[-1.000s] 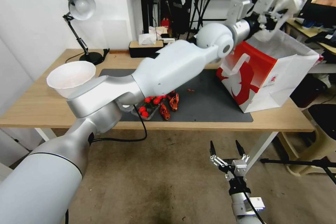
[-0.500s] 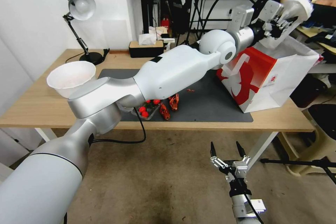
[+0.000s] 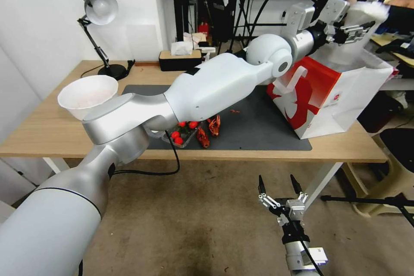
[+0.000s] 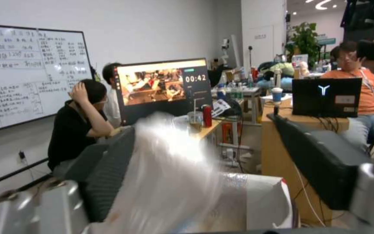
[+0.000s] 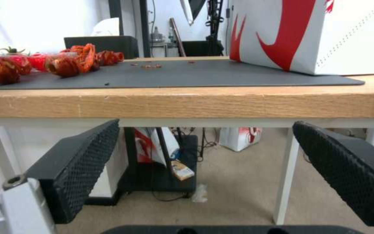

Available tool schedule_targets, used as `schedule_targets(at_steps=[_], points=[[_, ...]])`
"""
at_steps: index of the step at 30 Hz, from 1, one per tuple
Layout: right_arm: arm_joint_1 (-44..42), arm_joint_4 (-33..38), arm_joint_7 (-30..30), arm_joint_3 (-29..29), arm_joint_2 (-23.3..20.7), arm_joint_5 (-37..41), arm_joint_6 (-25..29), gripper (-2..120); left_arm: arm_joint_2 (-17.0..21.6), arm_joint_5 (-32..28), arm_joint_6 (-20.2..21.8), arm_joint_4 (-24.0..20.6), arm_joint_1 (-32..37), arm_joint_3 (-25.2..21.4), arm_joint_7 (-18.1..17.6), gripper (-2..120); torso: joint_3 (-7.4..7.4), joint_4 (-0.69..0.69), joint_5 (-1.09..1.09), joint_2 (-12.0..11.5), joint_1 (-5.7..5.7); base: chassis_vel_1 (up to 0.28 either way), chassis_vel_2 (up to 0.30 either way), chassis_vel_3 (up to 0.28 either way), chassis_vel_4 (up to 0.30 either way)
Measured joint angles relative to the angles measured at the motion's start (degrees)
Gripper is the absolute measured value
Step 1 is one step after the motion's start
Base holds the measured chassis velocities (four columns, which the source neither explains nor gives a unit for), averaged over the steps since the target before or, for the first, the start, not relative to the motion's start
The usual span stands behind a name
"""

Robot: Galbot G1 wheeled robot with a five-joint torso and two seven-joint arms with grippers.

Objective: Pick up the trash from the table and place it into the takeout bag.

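Note:
The red-and-white takeout bag (image 3: 336,90) stands open at the right end of the table (image 3: 43,133). My left gripper (image 3: 355,30) hangs over its mouth with the jaws spread wide. A piece of clear crinkled plastic trash (image 4: 169,169) lies loose between them, against one finger (image 4: 109,169), above the bag's rim (image 4: 260,198). More trash sits on the dark mat (image 3: 258,125): a clear tray of red crayfish shells (image 3: 194,131); a white bowl (image 3: 87,95) sits on the bare wood left of the mat. My right gripper (image 3: 279,185) is parked open below the table's front edge (image 5: 195,104), nothing between its fingers.
A black desk lamp (image 3: 99,13) and a tissue box (image 3: 179,58) stand along the table's far edge. A black cable (image 3: 172,159) droops from my left arm. A chair (image 3: 396,146) is to the right. People sit at desks behind the bag.
My left gripper has moved further right over the bag, turned at the wrist and spread its fingers; the clear plastic has come loose. The right arm has not moved.

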Motion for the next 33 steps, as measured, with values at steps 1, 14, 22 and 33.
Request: schedule_targets(at_steps=[1, 14, 22, 33], points=[[0.0, 0.0, 0.0, 0.0, 0.0, 0.0, 0.0, 100, 0.0, 0.0, 0.0, 0.0, 0.0, 0.0, 0.0, 87, 0.00, 0.00, 0.00, 0.0, 0.00, 0.000, 0.000, 0.000, 0.000], [-0.2, 0.2, 0.0, 0.1, 0.3, -0.2, 0.2, 100, 0.5, 0.7, 1.2, -0.2, 0.4, 0.0, -0.8, 100, 0.00, 0.00, 0.00, 0.0, 0.00, 0.000, 0.000, 0.000, 0.000], [-0.1, 0.1, 0.0, 0.0, 0.4, -0.2, 0.2, 100, 1.2, 0.6, 1.2, -0.9, 0.6, -0.2, -1.1, 100, 0.00, -0.01, 0.00, 0.0, 0.00, 0.000, 0.000, 0.000, 0.000], [-0.1, 0.1, 0.0, 0.0, 0.4, -0.2, 0.2, 100, 3.9, 1.7, 1.3, -3.2, 2.0, -1.4, -1.9, 100, 0.00, -0.03, 0.00, 0.0, 0.00, 0.000, 0.000, 0.000, 0.000]])
